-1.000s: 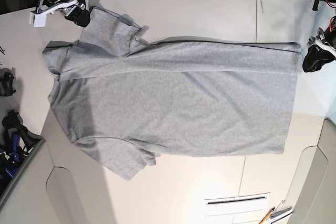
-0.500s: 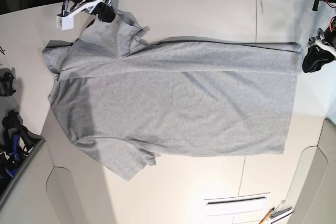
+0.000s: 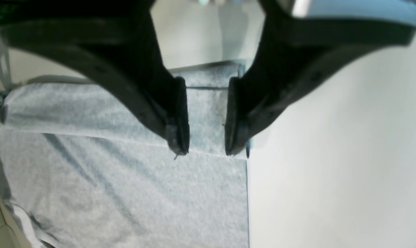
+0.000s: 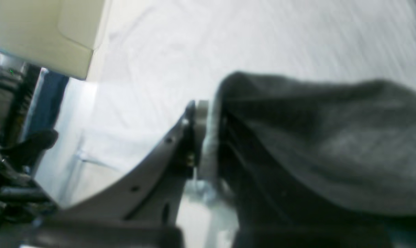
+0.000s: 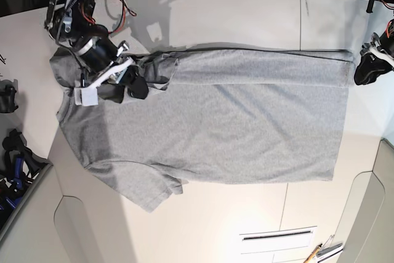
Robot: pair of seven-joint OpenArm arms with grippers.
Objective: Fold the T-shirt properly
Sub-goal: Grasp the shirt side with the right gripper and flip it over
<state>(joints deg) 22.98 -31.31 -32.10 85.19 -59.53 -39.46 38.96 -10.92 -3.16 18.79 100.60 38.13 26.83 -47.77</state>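
Observation:
The light grey T-shirt (image 5: pixel 221 127) lies flat across the table, collar to the left and hem to the right, its far long edge folded inward. My right gripper (image 5: pixel 136 84) sits over the chest near the collar. In the right wrist view it (image 4: pixel 208 137) is shut on a bunched fold of the upper sleeve (image 4: pixel 331 155). The lower sleeve (image 5: pixel 144 189) lies spread out. My left gripper (image 5: pixel 360 72) waits at the far hem corner. In the left wrist view it (image 3: pixel 206 151) is open just above the folded edge of the shirt (image 3: pixel 125 193), with nothing pinched.
The white table (image 5: pixel 215 16) extends beyond the shirt at the back and front. Dark equipment (image 5: pixel 12 152) crowds the left edge. A white slotted panel (image 5: pixel 277 236) and pens (image 5: pixel 323 252) lie at the front right.
My right arm swung from the table's far left corner onto the shirt, shut on the upper sleeve and carried it inward over the chest. The left arm stayed put.

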